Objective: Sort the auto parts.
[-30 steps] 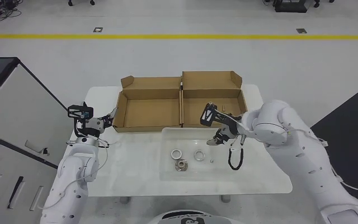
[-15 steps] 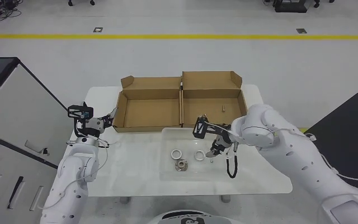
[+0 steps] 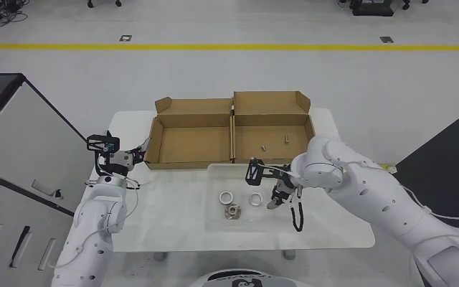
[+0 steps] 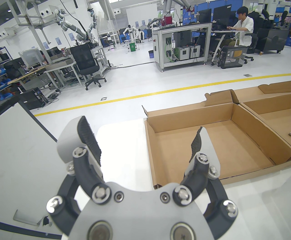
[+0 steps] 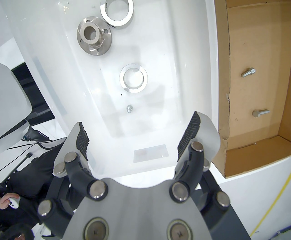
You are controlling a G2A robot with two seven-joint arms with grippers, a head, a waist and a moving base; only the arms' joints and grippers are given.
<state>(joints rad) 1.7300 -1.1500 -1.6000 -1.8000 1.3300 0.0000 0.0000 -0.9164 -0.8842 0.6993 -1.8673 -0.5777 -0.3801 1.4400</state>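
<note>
The picture's edge cuts off one ring [image 5: 117, 11] in the right wrist view, and the cardboard box [image 5: 250, 91] runs off the side. The small bolt [image 5: 129, 109] in the tray [image 5: 193, 56] points end-on, so its length cannot be told. From above, the right gripper [image 3: 272, 204] seems to cover it, and the two bolts [image 3: 262, 148] in the box are mere specks, too small to tell their kind
</note>
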